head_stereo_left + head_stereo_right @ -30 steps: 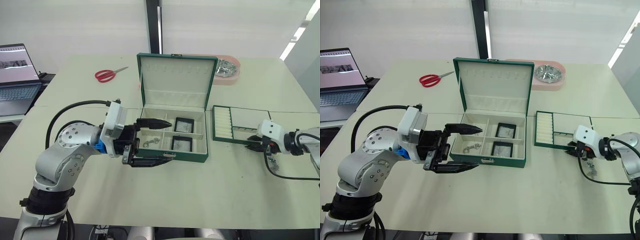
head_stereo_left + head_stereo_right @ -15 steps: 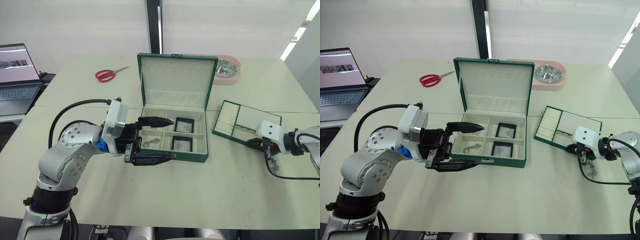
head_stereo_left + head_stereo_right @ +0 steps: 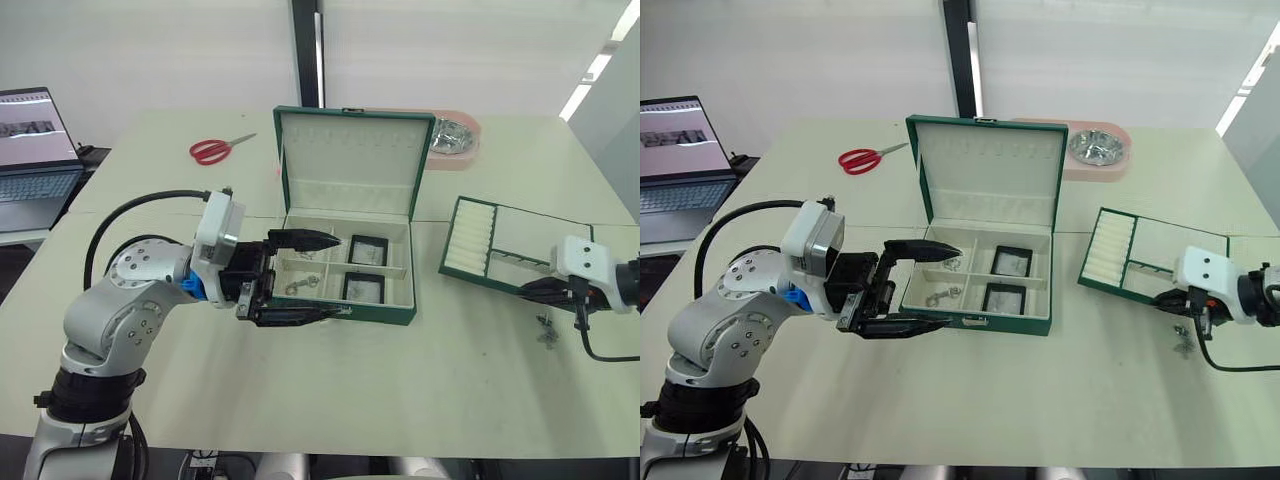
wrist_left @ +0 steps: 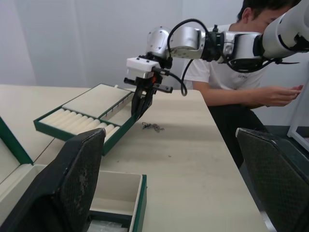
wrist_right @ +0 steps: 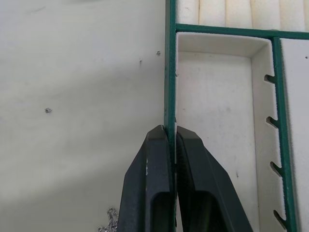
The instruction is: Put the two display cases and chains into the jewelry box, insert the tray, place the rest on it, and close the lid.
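Pale cream table (image 3: 330, 400) against plain white walls, with a dark vertical post behind. At the far left, an open laptop (image 3: 35, 150) on a separate lower surface. On the far side of the table, red scissors (image 3: 218, 149) and a pink tray holding a metal bowl (image 3: 1098, 147).

In the middle, green box (image 3: 350, 275) with lid (image 3: 353, 165) standing upright, cream-lined. Inside, two cases (image 3: 369, 250) in the right-hand compartments, one behind the other; a small metal piece (image 3: 299, 285) in a left compartment.

Left gripper (image 3: 300, 280) at the box's front left corner, fingers wide apart, one above the rim, one before the front wall.

Right gripper (image 3: 1170, 298) pinched shut on the near wall of the green tray (image 3: 1150, 255), tilted up off the table. Small chain (image 3: 1183, 346) lying just beside it.

Seated person in a white shirt (image 4: 227, 63) beyond the table's right side.
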Controlling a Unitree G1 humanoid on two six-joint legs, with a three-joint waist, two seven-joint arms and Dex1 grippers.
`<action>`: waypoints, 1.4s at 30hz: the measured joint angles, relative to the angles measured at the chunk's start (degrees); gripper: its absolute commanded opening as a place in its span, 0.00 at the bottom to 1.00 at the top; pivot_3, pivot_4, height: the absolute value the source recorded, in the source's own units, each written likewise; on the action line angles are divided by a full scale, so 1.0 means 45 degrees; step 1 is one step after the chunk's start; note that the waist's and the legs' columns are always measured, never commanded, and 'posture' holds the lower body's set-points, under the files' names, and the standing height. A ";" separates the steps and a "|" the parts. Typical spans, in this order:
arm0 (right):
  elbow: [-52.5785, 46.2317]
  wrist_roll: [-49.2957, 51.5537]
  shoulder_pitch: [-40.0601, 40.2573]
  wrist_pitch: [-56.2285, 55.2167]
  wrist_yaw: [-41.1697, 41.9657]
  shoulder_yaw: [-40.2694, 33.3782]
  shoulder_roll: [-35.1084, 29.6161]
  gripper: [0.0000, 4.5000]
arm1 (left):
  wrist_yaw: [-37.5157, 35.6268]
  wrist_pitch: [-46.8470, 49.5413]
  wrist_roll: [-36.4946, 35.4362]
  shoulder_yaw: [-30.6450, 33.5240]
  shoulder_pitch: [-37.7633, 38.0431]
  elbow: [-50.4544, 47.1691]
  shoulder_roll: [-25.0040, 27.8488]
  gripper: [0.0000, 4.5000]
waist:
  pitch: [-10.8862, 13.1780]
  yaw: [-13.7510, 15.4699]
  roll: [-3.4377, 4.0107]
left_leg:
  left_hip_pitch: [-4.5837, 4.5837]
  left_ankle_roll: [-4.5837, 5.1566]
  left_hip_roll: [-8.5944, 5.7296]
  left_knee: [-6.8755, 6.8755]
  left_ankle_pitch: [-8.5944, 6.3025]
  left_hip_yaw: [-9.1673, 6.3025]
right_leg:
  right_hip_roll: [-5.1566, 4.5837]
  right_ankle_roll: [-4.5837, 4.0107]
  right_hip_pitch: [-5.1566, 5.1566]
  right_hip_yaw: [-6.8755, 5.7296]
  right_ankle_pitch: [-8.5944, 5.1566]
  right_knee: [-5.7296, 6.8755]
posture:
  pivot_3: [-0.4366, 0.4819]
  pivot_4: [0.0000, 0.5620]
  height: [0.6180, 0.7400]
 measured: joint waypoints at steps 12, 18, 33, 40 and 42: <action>-0.4311 0.1641 0.2544 0.2508 0.0978 -0.3092 -0.0899 0.01 | -0.0432 -0.0357 0.0514 0.1457 0.0784 0.0908 0.1373 1.00 | 0.0010 -0.0011 -0.0010 | 0.0003 0.0013 0.0001 -0.0004 -0.0008 -0.0005 | 0.0000 0.0001 -0.0001 -0.0002 -0.0001 -0.0003 | 0.48 0.27 1.00; -0.5270 0.2432 0.1831 0.3317 0.0876 -0.3030 -0.1116 0.01 | -0.0995 -0.0659 0.0724 0.2672 0.1559 0.1404 0.2408 1.00 | 0.0016 -0.0032 -0.0001 | 0.0004 0.0020 0.0003 -0.0005 -0.0012 -0.0006 | -0.0002 0.0001 -0.0009 -0.0002 -0.0001 -0.0001 | 0.48 0.27 1.00; -0.6245 0.3905 -0.2702 0.4902 -0.0297 0.0523 -0.1169 0.01 | -0.1938 -0.2257 0.1821 0.3985 0.2914 0.3368 0.2962 1.00 | 0.0024 -0.0056 0.0010 | -0.0003 0.0048 0.0005 -0.0009 -0.0028 -0.0010 | -0.0013 0.0000 -0.0032 -0.0007 -0.0001 0.0003 | 0.48 0.27 1.00; -0.7048 0.4082 -0.4563 0.6171 -0.0753 0.2854 -0.0269 0.01 | -0.2361 -0.2511 0.1843 0.4169 0.3124 0.3492 0.3089 1.00 | 0.0026 -0.0108 0.0013 | -0.0006 0.0050 0.0006 -0.0009 -0.0029 -0.0012 | -0.0018 0.0000 -0.0041 -0.0010 -0.0001 0.0010 | 0.48 0.27 1.00; -0.7072 0.3976 -0.5156 0.6614 -0.1037 0.3610 0.0211 0.01 | -0.2488 -0.2533 0.1844 0.4211 0.3233 0.3517 0.3104 1.00 | 0.0026 -0.0158 0.0013 | -0.0006 0.0050 0.0006 -0.0008 -0.0029 -0.0013 | -0.0019 0.0000 -0.0042 -0.0011 -0.0001 0.0012 | 0.48 0.27 1.00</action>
